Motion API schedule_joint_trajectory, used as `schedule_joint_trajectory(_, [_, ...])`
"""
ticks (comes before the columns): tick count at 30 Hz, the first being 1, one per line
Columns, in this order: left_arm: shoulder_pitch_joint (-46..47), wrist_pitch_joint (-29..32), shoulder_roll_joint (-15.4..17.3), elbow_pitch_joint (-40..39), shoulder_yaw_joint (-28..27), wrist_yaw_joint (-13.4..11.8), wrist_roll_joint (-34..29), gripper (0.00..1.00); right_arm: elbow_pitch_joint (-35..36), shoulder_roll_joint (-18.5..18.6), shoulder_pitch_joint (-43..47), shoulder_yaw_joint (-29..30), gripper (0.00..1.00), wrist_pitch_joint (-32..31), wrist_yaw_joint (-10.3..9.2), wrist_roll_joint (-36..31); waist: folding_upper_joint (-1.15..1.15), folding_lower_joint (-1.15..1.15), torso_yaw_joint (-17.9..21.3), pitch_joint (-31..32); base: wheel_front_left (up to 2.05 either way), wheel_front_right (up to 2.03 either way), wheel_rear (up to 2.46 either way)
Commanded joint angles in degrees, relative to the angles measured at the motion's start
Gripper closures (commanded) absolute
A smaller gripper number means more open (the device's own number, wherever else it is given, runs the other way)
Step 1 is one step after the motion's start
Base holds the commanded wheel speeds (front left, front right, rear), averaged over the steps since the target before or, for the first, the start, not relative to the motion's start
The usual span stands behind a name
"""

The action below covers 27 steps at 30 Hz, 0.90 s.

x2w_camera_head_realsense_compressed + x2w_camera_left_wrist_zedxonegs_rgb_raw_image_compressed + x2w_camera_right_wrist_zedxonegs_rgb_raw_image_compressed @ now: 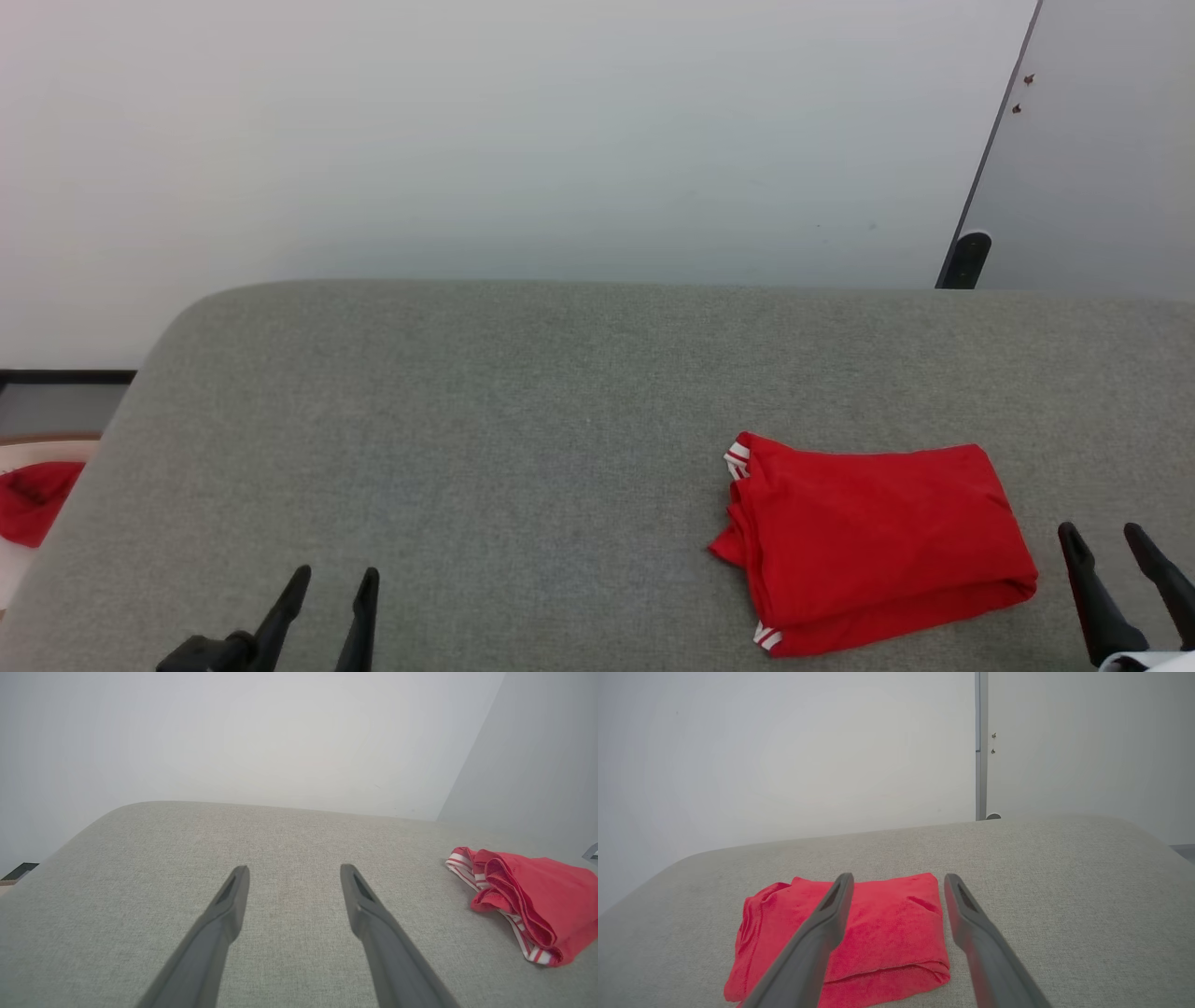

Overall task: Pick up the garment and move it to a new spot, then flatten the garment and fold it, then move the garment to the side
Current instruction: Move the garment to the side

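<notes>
At far left, off the rounded corner of the grey upholstered surface (523, 401), a small red scrap (33, 499) lies on a pale ledge lower down. The left gripper (336, 573) sits at the lower left over bare grey fabric, well apart from the clothing, with its two dark fingers spread and nothing between them; the left wrist view shows the same wide gap.

Right of centre, near the front edge, the garment (878, 541) lies folded into a compact red rectangle. Red-and-white striped trim peeks out at the two corners of its left side, and its layered edges face the left gripper.

Just beside its right edge is the right gripper (1101, 530), its fingers parted and empty. In the right wrist view its left finger crosses over the red cloth; whether it touches cannot be told.

Behind stands a white wall (485, 140), and at far right a grey panel (1111, 159) with a black fitting (966, 259) at its foot.
</notes>
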State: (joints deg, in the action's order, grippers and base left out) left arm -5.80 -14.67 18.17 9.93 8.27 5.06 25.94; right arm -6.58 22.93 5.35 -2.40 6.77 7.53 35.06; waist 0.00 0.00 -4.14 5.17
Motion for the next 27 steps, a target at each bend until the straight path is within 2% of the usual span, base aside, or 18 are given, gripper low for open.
schedule_joint_trajectory(1, [0.5, 0.0, 0.1, -0.2, 0.0, -0.2, -0.1, 0.00, 0.3, -0.3, 0.4, -0.2, 0.00, -0.2, -0.09, -0.4, 0.00, 0.00, 0.0, -0.1, 0.00, 0.00, 0.00])
schedule_joint_trajectory(6, [0.7, 0.1, -0.3, -0.8, 0.3, -0.5, 0.4, 0.00, 0.6, 0.0, -3.7, -2.9, 0.00, -2.9, -0.09, 0.1, 0.00, 0.00, 0.2, -1.0, 0.00, 0.00, 0.00])
schedule_joint_trajectory(9, [1.1, 0.1, -0.5, -0.9, 0.2, -0.5, 0.8, 0.00, -0.8, 1.3, -8.1, -5.2, 0.00, -8.3, -0.09, -0.1, 0.00, 0.00, 0.5, -2.1, 0.00, 0.00, 0.00])
schedule_joint_trajectory(15, [2.6, 0.0, -0.5, -0.9, 0.5, -0.1, 1.4, 0.00, -8.1, 4.2, -20.5, -9.1, 0.00, -25.6, -0.09, 1.5, 0.00, 0.00, 1.1, -5.1, 0.00, 0.00, 0.00])
schedule_joint_trajectory(21, [4.9, -0.1, -1.3, 0.2, 1.2, 0.6, 2.4, 0.00, -17.4, 5.5, -29.4, -8.3, 0.00, -46.1, -0.09, 5.1, 0.00, 0.00, 0.3, -8.8, 0.00, 0.00, 0.00])
schedule_joint_trajectory(24, [6.1, -0.2, -1.4, 0.8, 1.5, 0.9, 2.7, 0.00, -20.2, 5.5, -32.0, -7.1, 0.00, -52.0, -0.10, 5.0, 0.00, 0.00, -0.2, -10.7, 0.00, 0.00, 0.00])
schedule_joint_trajectory(27, [7.5, -0.4, -1.5, 1.1, 1.3, 1.3, 2.8, 0.00, -21.9, 4.5, -33.8, -5.9, 0.00, -54.4, -0.10, 4.2, 0.00, 0.00, -0.7, -12.8, 0.00, 0.00, 0.00])
